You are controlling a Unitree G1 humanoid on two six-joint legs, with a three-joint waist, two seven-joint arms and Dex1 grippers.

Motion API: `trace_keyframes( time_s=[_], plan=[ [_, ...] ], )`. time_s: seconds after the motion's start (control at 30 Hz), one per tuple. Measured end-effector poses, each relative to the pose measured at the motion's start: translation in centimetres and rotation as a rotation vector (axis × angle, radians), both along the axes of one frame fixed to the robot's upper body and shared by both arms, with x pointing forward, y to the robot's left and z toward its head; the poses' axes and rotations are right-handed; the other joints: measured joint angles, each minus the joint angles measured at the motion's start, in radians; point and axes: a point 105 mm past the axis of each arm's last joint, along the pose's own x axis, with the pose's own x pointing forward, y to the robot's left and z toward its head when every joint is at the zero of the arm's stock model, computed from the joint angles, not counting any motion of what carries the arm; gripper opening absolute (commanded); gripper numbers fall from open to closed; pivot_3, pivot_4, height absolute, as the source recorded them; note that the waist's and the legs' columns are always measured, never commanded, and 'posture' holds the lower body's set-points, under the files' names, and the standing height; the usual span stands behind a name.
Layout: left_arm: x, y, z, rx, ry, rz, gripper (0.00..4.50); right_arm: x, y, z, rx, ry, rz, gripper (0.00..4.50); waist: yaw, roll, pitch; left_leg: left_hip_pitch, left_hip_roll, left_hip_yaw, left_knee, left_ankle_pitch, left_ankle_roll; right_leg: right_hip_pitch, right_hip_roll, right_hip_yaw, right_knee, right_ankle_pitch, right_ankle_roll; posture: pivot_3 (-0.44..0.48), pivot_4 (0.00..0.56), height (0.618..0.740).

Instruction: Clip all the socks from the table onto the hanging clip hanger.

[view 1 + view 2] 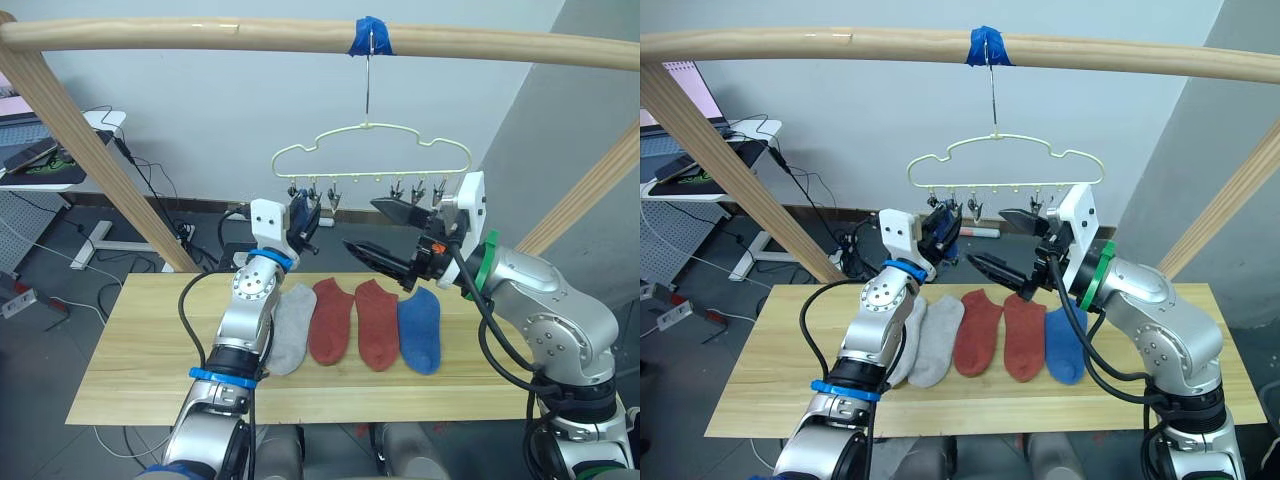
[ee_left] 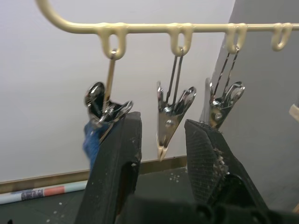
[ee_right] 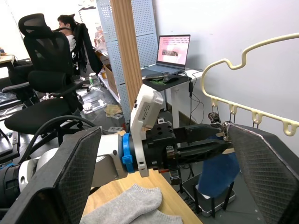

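With left claw [image 2: 161,128] spread around the second clip of the hanger [image 2: 140,28] and right claw [image 1: 360,223] gaping empty near its right end: check the blue sock [image 2: 91,140] holds in the end clip, then back straight out, unsnagged, toward the five socks [image 1: 330,320] on the table [image 1: 140,360] beneath the hanger.

Both arms raised; left end effector [image 1: 304,222] and right end effector [image 1: 380,231] fingers spread.
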Motion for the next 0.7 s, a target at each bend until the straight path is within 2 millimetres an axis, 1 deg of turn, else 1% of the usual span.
trace_keyframes(
  time_s=[0.2,0.33,0.4,0.5,0.7],
  plan=[
    [0.4,-0.3,0.3,-0.001,-0.012,-0.007,1.66,0.0,0.0,0.2,0.0,-0.004,0.003,4.5,-0.001,0.0,0.0,0.0,0.0,0.0,0.0,0.0,0.0,0.0,0.0,0.0,0.0,0.002,-0.004,-0.159,0.154,0.74],
    [0.5,-0.2,0.1,-0.001,-0.01,-0.006,1.66,-0.1,0.0,0.2,0.002,-0.002,0.008,4.5,-0.002,0.0,0.0,0.0,0.0,0.0,0.001,0.0,0.0,0.0,0.0,0.0,0.0,0.003,-0.004,-0.165,0.151,0.74],
    [0.6,-0.2,0.4,-0.003,-0.023,-0.004,1.66,-0.1,0.1,0.2,0.004,-0.001,0.012,4.5,-0.002,0.0,0.0,0.0,0.0,0.0,0.002,0.0,0.0,0.0,0.0,0.0,0.001,0.003,-0.004,-0.166,0.151,0.74],
    [0.7,-0.2,0.9,-0.007,-0.042,0.0,1.66,-0.2,0.1,0.2,0.007,0.0,0.016,4.5,-0.002,0.0,0.0,0.0,0.0,0.0,0.004,0.0,0.0,0.001,0.0,0.0,0.001,0.003,-0.003,-0.167,0.152,0.74],
    [0.8,0.2,1.0,-0.013,-0.046,0.011,1.66,-0.2,0.1,0.3,0.015,0.003,0.013,4.5,-0.005,0.0,0.0,-0.001,0.0,0.0,0.01,0.0,0.0,0.002,0.0,0.0,0.001,0.004,0.003,-0.168,0.153,0.74]
  ],
)
